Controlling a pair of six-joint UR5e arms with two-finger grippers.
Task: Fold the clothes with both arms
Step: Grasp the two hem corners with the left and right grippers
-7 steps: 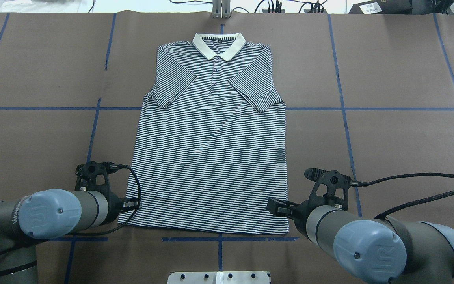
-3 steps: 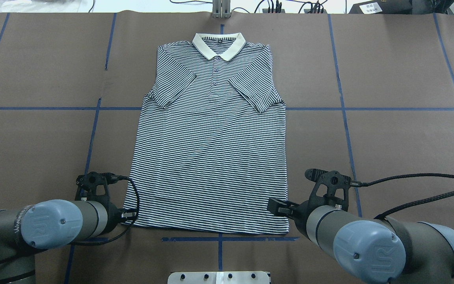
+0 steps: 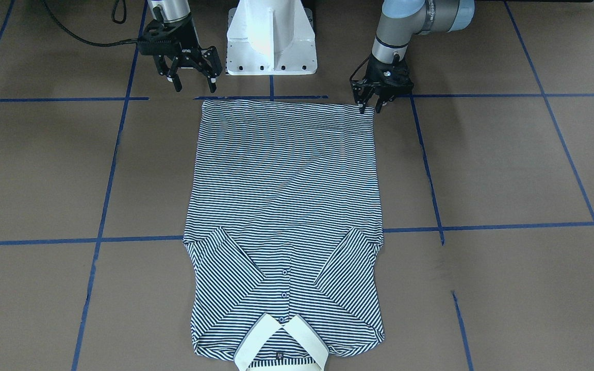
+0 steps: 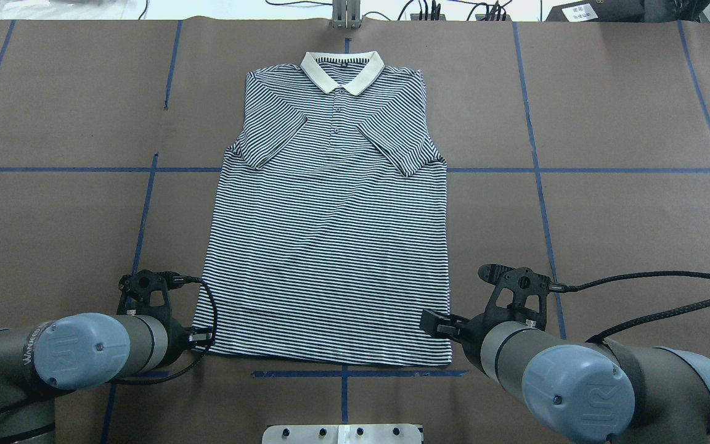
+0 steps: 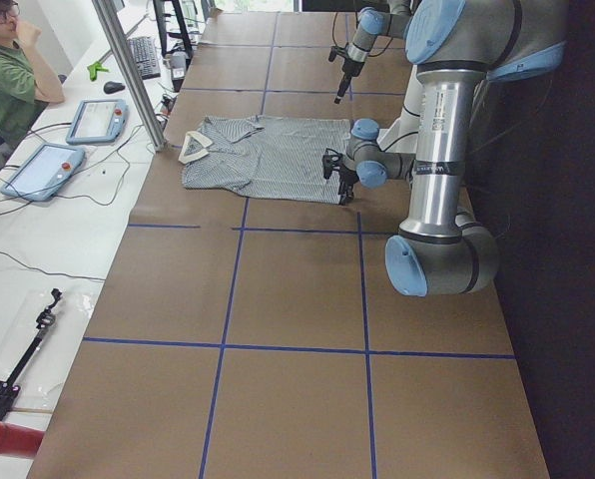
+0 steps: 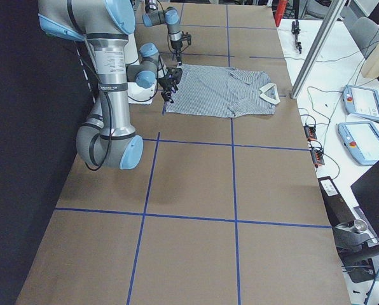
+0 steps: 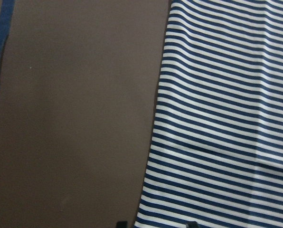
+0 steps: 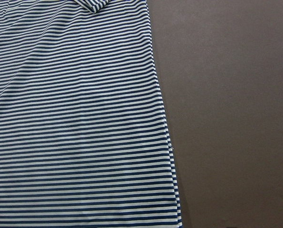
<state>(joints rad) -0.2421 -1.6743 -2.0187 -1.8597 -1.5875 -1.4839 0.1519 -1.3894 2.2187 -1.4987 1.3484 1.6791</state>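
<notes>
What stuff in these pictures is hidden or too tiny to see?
Left hand: whether it pinches the shirt hem. Overhead, its own arm covers it; the left wrist view cuts it off at the bottom edge.
Label inside the collar: writing too small, front-facing view.
Person: cut off by the left edge of the exterior left view.
Shirt's underside: hidden by the shirt itself, in every view.

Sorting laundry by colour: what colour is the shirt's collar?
The collar is plain cream-white, on a navy-and-white striped shirt; clearest in the overhead view.
</notes>
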